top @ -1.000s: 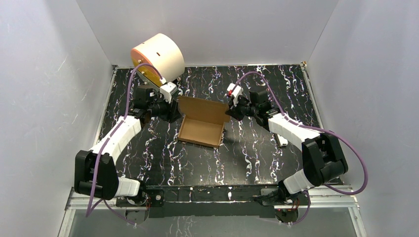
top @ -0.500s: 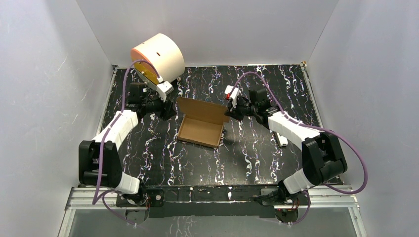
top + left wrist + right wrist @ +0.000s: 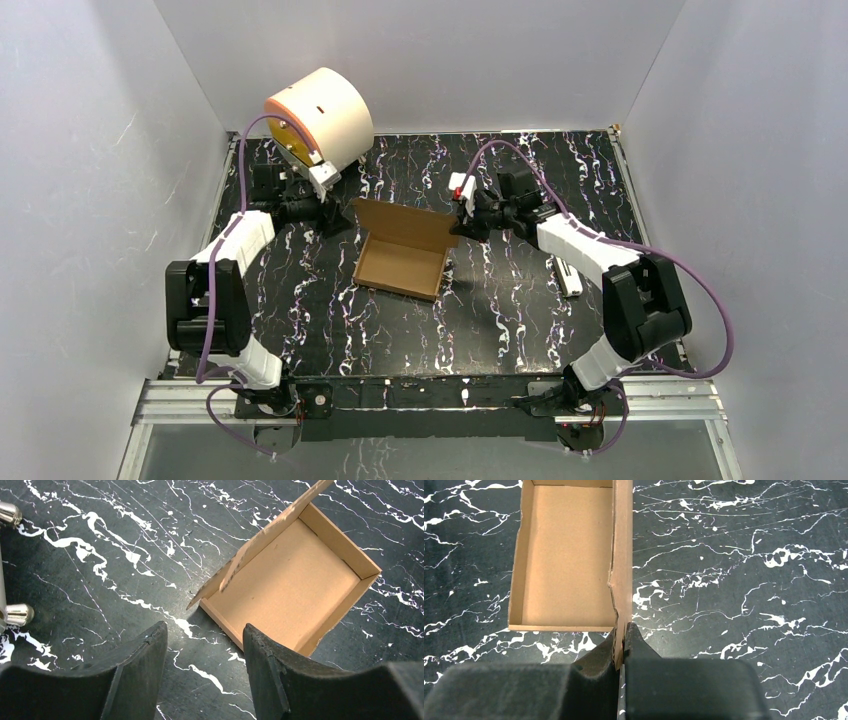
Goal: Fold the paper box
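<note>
The paper box [image 3: 398,268] sits mid-table as a shallow brown tray with its lid flap [image 3: 405,222] standing up along the far side. My right gripper [image 3: 458,223] is shut on the right end of that flap; in the right wrist view the cardboard edge [image 3: 622,570] runs straight into the pinched jaws of my right gripper [image 3: 624,631]. Left of the box, my left gripper [image 3: 333,213] hangs open and apart from it. The left wrist view has my left gripper [image 3: 205,630] over bare tabletop, with the box [image 3: 290,580] beyond its right finger.
A cream cylinder with an orange face [image 3: 320,118] stands at the back left, just behind the left arm. A small white-and-black bar [image 3: 568,278] lies under the right forearm. Two shiny metal knobs [image 3: 17,614] sit at the left edge of the left wrist view. White walls enclose the table.
My left gripper has drawn back to the left, off the box's left edge. The right gripper kept its hold on the flap and shifted slightly left, taking the box with it.
</note>
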Tool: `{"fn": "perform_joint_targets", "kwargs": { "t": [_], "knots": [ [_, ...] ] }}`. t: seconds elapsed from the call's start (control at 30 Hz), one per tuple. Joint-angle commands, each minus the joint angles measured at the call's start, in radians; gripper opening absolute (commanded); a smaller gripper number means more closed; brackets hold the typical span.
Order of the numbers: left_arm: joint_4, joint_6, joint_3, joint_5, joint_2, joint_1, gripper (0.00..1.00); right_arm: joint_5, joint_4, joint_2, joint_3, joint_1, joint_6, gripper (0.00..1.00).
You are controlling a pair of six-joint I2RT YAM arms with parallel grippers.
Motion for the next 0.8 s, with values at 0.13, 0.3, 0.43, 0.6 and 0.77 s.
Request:
{"fn": "perform_joint_targets", "kwargs": {
  "t": [0.13,0.3,0.43,0.6,0.77],
  "knots": [
    [0.111,0.064,0.028,0.069,-0.009,0.004,0.56,-0.101,-0.125,0.04,0.075,0.001,-0.057,0.0],
    [0.109,0.086,0.016,0.125,-0.003,0.004,0.55,-0.105,-0.135,0.048,0.087,0.001,-0.062,0.0],
    [0.095,0.087,0.013,0.178,-0.003,0.004,0.5,-0.106,-0.14,0.054,0.096,0.002,-0.06,0.0],
    [0.086,0.09,-0.006,0.199,-0.006,0.004,0.42,-0.098,-0.139,0.056,0.098,0.001,-0.048,0.0],
    [0.083,0.05,-0.017,0.17,-0.012,0.004,0.2,-0.052,-0.134,0.053,0.103,0.002,-0.019,0.0]
  ]
}}
